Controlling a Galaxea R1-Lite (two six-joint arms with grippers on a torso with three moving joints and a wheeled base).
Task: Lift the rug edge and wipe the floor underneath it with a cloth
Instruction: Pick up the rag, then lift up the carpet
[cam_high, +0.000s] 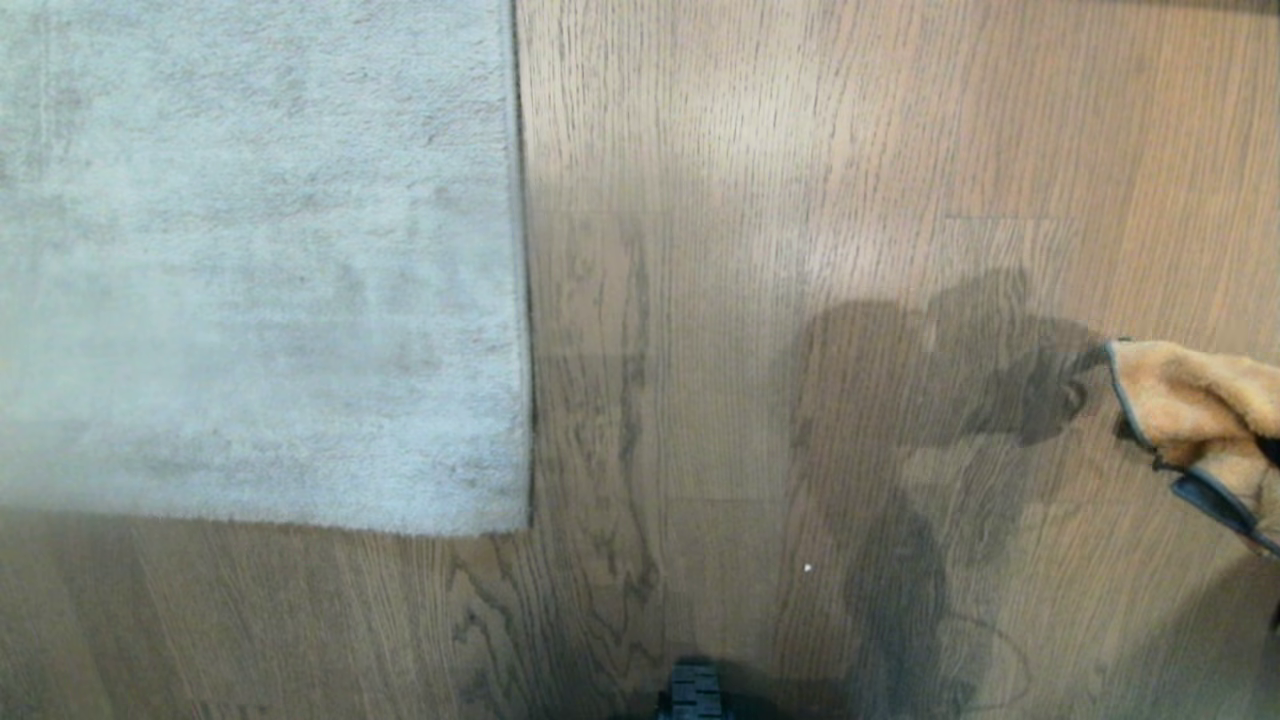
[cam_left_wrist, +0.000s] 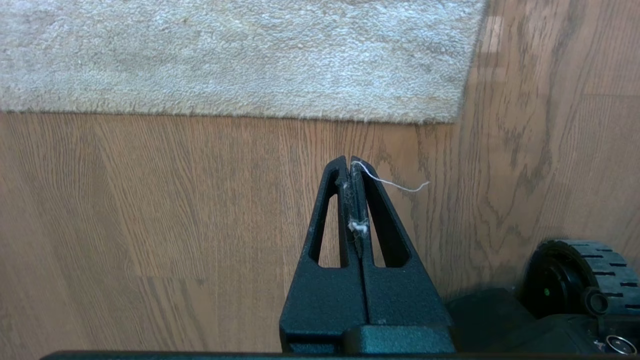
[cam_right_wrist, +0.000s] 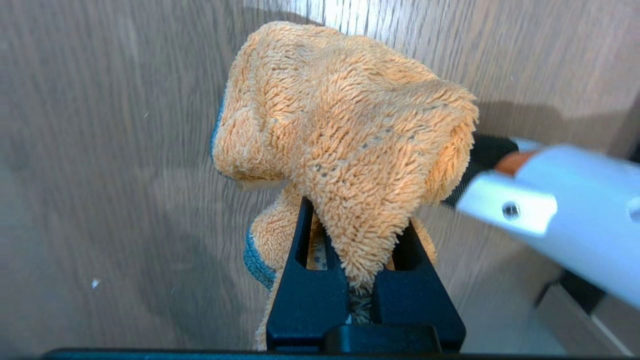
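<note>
The pale grey rug lies flat at the left of the head view, its straight rug edge (cam_high: 522, 300) running down to a square corner (cam_high: 520, 522). Brown wood-grain floor (cam_high: 750, 300) fills everything else. The fuzzy orange cloth (cam_high: 1200, 420) with a grey-blue border hangs above the floor at the far right, well away from the rug. My right gripper (cam_right_wrist: 357, 220) is shut on the cloth (cam_right_wrist: 345, 130), which bunches over its fingers and hides the tips. My left gripper (cam_left_wrist: 350, 161) is shut and holds only lint and a thread, above bare floor a short way from the rug corner (cam_left_wrist: 456, 119).
A dark part of my base (cam_high: 692, 695) shows at the near edge of the head view, and a black wheel (cam_left_wrist: 580, 280) sits beside the left gripper. A white tube-shaped part (cam_right_wrist: 560, 210) crosses behind the cloth. Arm shadows fall on the planks (cam_high: 920, 400).
</note>
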